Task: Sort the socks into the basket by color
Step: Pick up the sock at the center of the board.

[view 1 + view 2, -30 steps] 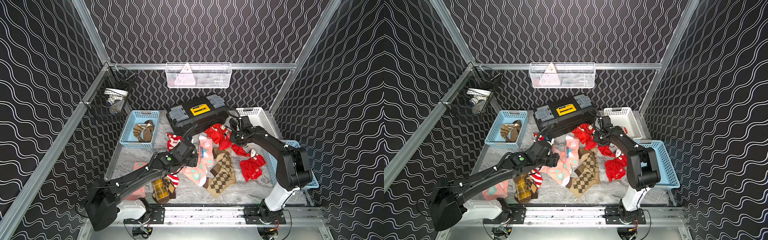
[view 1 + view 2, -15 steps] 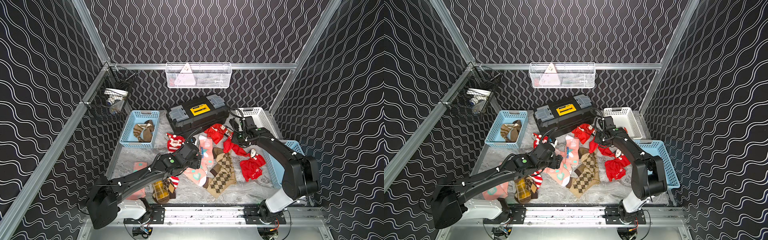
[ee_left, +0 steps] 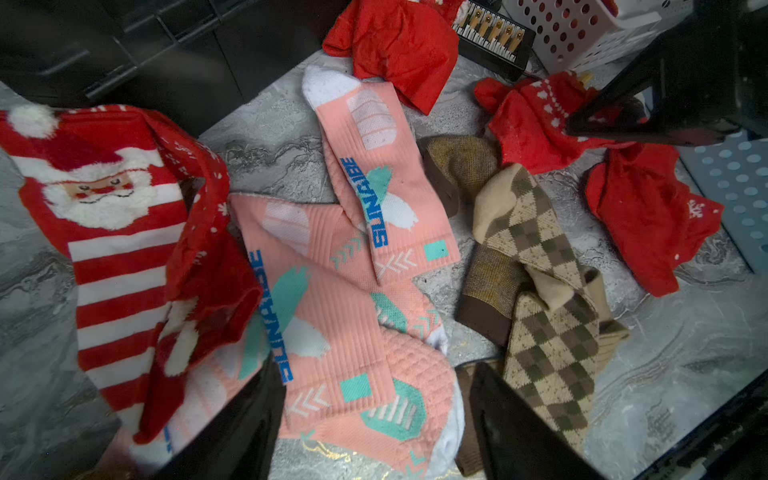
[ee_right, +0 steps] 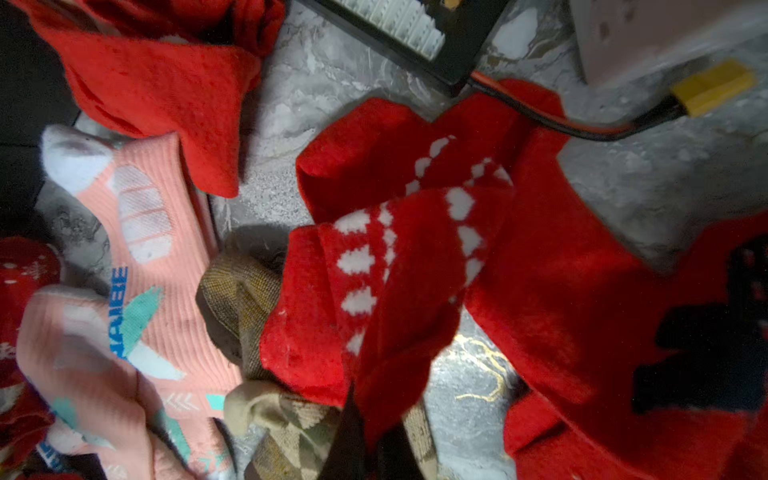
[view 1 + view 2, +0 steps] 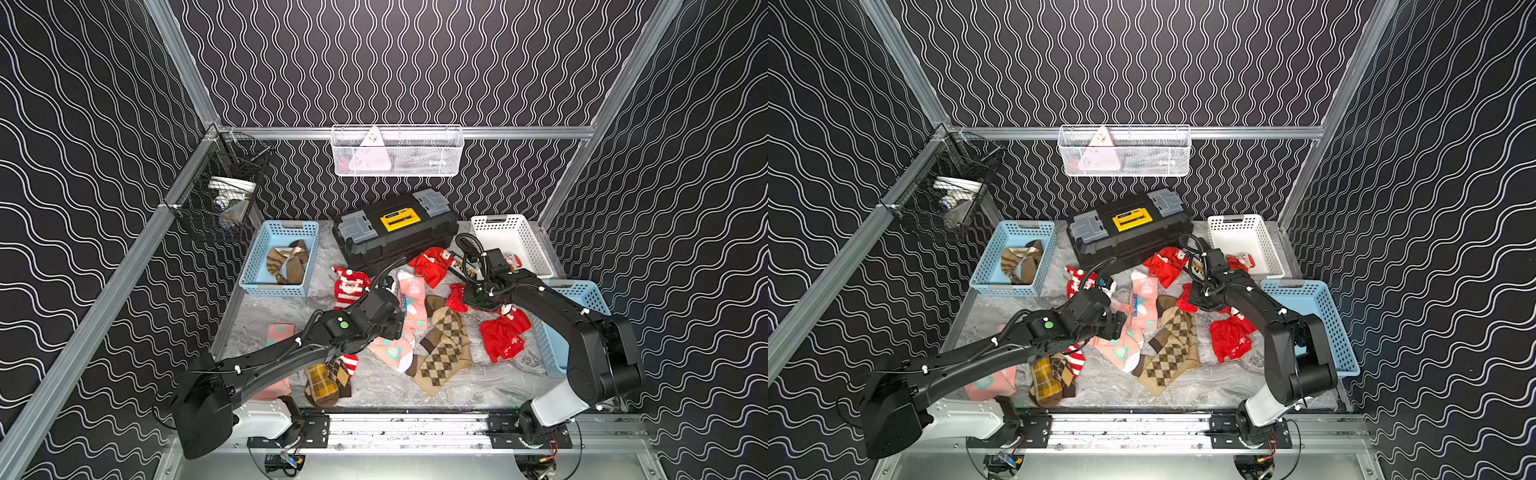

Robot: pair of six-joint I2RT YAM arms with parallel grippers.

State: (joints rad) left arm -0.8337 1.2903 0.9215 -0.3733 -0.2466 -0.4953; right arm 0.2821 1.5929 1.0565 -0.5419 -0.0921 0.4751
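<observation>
The grey marbled counter (image 5: 374, 388) carries a white perforated plastic basket (image 5: 513, 232) with one red sock (image 5: 513, 261) already in it, a light-blue perforated basket (image 5: 254, 257) holding brown striped socks (image 5: 286, 262), and a loose heap of socks (image 5: 415, 316) between them. The step in hand looks like moving a red sock. The right fingers (image 4: 351, 444) are pressed together on a fold of a fuzzy red sock with white heart marks (image 4: 399, 266); whether it has left the counter I cannot tell. Next, I judge, it must lift clear and swing to the white basket. The left fingers (image 3: 245, 424) hover spread above the salmon-pink socks with blue lettering (image 3: 340, 316), placed to descend.
</observation>
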